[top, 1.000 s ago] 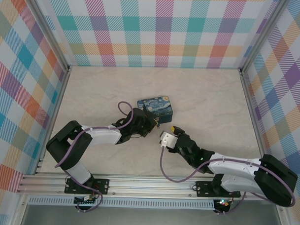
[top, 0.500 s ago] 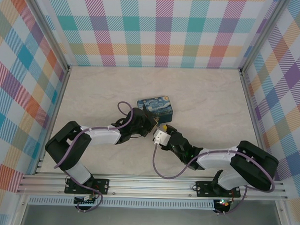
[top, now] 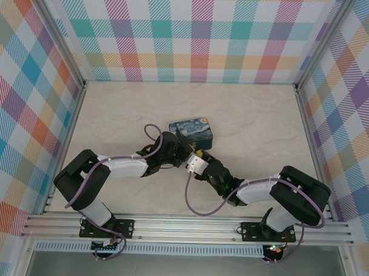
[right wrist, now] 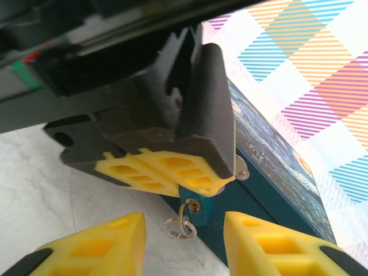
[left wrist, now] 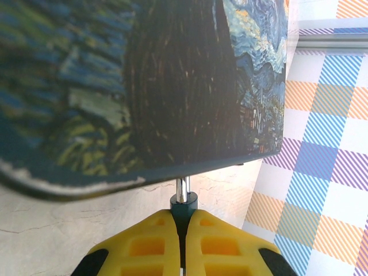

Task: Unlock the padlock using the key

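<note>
- Your left hand (left wrist: 184, 217) is clamped tight on the padlock (left wrist: 184, 204). The teal body is pinched between the yellow pads, and the silver shackle runs up behind the edge of the painted tin (left wrist: 172, 86).
- Your right hand (right wrist: 183, 238) is partly open and holds nothing. Its pads sit either side of a small wire ring (right wrist: 179, 227).
- The key (right wrist: 192, 207) looks seated in the padlock's underside with the ring dangling off it. It's tiny, so I can't tell how deep it sits.
- Progress, my read: lock steadied, key likely in.
- Left to do: pinch the key, turn it, free the shackle. The shackle looks closed.
- Writing: none readable, no brand or label. The tin has only a swirly night-sky painting.
- All of this sits mid bench (top: 112, 111).
</note>
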### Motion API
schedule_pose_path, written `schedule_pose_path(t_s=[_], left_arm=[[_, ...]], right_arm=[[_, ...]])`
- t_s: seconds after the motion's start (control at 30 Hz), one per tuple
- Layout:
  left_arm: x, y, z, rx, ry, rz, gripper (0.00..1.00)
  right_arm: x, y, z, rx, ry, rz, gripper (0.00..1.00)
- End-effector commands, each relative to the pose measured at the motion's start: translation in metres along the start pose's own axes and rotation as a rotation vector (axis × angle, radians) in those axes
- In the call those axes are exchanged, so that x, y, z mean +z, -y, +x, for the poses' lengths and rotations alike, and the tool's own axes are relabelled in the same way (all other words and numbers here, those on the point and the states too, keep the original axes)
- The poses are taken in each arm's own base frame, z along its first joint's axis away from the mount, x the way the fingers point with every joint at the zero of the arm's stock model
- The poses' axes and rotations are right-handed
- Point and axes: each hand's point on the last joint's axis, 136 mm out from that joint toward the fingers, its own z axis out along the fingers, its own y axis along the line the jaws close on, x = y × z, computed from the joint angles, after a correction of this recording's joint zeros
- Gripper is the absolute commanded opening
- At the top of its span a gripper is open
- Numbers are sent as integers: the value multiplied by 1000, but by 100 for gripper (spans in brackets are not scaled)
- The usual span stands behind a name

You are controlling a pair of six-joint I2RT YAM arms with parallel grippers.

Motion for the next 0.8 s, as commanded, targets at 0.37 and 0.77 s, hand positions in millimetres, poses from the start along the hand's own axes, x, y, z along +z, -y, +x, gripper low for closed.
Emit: schedule_pose_path(t_s=[0.37,0.77], left_arm=[[-8,30,1,5,-8,80,0],[-7,29,2,3,-12,80,0]], right_arm=[[9,6,-11,82,42,23,24],[12,9,-8,111,28,46,5]])
